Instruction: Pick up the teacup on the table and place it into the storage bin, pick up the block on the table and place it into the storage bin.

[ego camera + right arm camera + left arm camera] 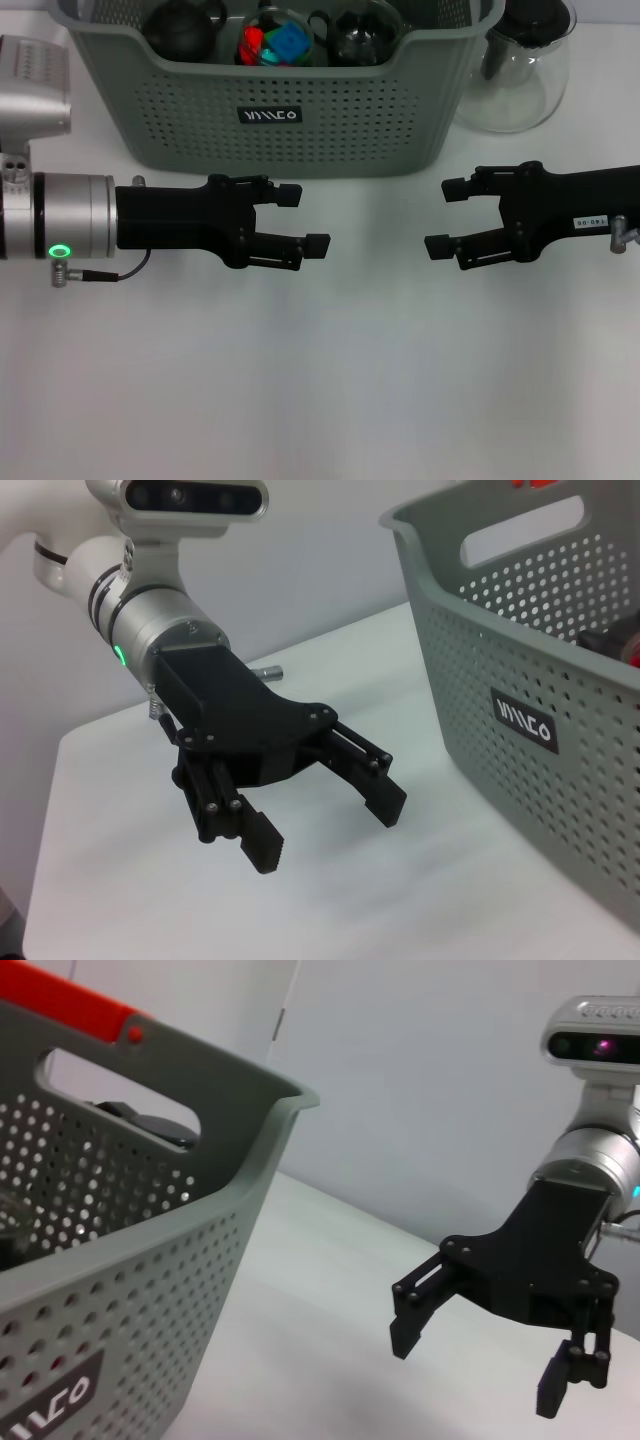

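Nearest me, the white table [320,400] lies bare in front of both arms. My left gripper [303,220] hovers low over it, fingers spread wide with nothing between them; my right gripper [447,216] faces it across a gap, equally spread and holding nothing. Behind them stands the large grey-green perforated plastic storage bin [200,120], with a clear glass pitcher [520,70] just beside its right end. Inside the bin I see a dark round teapot [183,25], a glass teacup [365,35] and colourful blocks [275,42] in red and blue. I judge both placements done, with no cup or block visible on the table. The next move, I think, is simply parking the arms; there is free room all around, and only the bin's front wall stands close.
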`<action>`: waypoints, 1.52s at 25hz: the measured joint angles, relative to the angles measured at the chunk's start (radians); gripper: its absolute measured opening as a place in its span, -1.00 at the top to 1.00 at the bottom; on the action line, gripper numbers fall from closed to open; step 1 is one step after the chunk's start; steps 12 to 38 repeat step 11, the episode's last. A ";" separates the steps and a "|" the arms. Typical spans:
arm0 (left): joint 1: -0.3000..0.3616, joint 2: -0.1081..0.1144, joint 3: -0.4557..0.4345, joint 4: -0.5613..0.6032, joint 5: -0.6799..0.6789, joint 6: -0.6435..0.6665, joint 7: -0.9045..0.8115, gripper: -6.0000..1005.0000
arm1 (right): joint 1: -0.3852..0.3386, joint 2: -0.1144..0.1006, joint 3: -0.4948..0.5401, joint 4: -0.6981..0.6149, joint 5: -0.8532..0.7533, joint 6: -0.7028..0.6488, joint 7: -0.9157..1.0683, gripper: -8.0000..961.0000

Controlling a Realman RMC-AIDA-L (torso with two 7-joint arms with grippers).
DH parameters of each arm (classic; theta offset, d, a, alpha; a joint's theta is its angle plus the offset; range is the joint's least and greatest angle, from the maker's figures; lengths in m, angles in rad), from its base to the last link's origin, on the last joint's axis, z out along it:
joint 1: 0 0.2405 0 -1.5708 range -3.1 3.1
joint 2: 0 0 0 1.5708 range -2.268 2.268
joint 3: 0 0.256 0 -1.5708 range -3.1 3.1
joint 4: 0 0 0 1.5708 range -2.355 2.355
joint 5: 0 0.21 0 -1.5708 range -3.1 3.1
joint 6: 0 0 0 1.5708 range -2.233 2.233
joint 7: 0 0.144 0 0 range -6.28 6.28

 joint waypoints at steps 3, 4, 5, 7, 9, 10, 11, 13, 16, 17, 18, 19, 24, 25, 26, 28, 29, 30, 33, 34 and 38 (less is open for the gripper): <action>0.000 0.001 0.004 0.000 0.000 0.008 0.022 -0.76 | 0.001 0.001 -0.006 0.008 0.000 0.009 0.000 -0.93; -0.001 0.002 0.006 0.000 0.002 0.009 0.024 -0.76 | 0.002 0.001 -0.007 0.010 0.000 0.013 0.000 -0.93; -0.002 0.002 0.008 0.000 0.005 0.009 0.026 -0.76 | 0.003 0.000 -0.007 0.012 0.000 0.016 0.000 -0.93; -0.004 0.002 0.009 0.000 0.012 0.009 0.027 -0.76 | 0.003 0.000 -0.009 0.012 -0.001 0.020 0.000 -0.93; -0.005 0.002 0.009 0.000 0.015 0.010 0.027 -0.76 | 0.003 0.000 -0.010 0.012 -0.001 0.023 -0.001 -0.93; -0.005 0.002 0.009 0.000 0.015 0.010 0.027 -0.76 | 0.003 0.000 -0.011 0.012 -0.001 0.023 -0.001 -0.93; -0.005 0.002 0.009 0.000 0.015 0.010 0.027 -0.76 | 0.003 0.000 -0.011 0.012 -0.001 0.024 -0.001 -0.93; -0.005 0.002 0.009 0.000 0.015 0.010 0.027 -0.76 | 0.003 0.000 -0.011 0.012 -0.001 0.024 -0.001 -0.93; -0.005 0.002 0.009 0.000 0.015 0.010 0.027 -0.76 | 0.003 0.000 -0.011 0.012 -0.001 0.024 -0.001 -0.93; -0.005 0.002 0.009 0.000 0.015 0.010 0.027 -0.76 | 0.003 0.000 -0.011 0.012 -0.001 0.024 -0.001 -0.93; -0.005 0.002 0.009 0.000 0.015 0.010 0.027 -0.76 | 0.003 0.000 -0.011 0.012 -0.001 0.024 -0.001 -0.93; -0.005 0.002 0.009 0.000 0.015 0.010 0.027 -0.76 | 0.003 0.000 -0.011 0.012 -0.001 0.024 -0.001 -0.93; -0.005 0.002 0.009 0.000 0.015 0.010 0.027 -0.76 | 0.003 0.000 -0.011 0.012 -0.001 0.024 -0.001 -0.93; -0.005 0.002 0.009 0.000 0.015 0.010 0.027 -0.76 | 0.003 0.000 -0.011 0.012 -0.001 0.024 -0.001 -0.93; -0.005 0.002 0.009 0.000 0.015 0.010 0.027 -0.76 | 0.003 0.000 -0.011 0.012 -0.001 0.024 -0.001 -0.93; -0.005 0.002 0.009 0.000 0.015 0.010 0.027 -0.76 | 0.003 0.000 -0.011 0.012 -0.001 0.024 -0.001 -0.93; -0.005 0.002 0.009 0.000 0.015 0.010 0.027 -0.76 | 0.003 0.000 -0.011 0.012 -0.001 0.024 -0.001 -0.93; -0.005 0.002 0.009 0.000 0.015 0.010 0.027 -0.76 | 0.003 0.000 -0.011 0.012 -0.001 0.024 -0.001 -0.93; -0.005 0.002 0.009 0.000 0.015 0.010 0.027 -0.76 | 0.003 0.000 -0.011 0.012 -0.001 0.024 -0.001 -0.93; -0.005 0.002 0.009 0.000 0.015 0.010 0.027 -0.76 | 0.003 0.000 -0.011 0.012 -0.001 0.024 -0.001 -0.93; -0.005 0.002 0.009 0.000 0.015 0.010 0.027 -0.76 | 0.003 0.000 -0.011 0.012 -0.001 0.024 -0.001 -0.93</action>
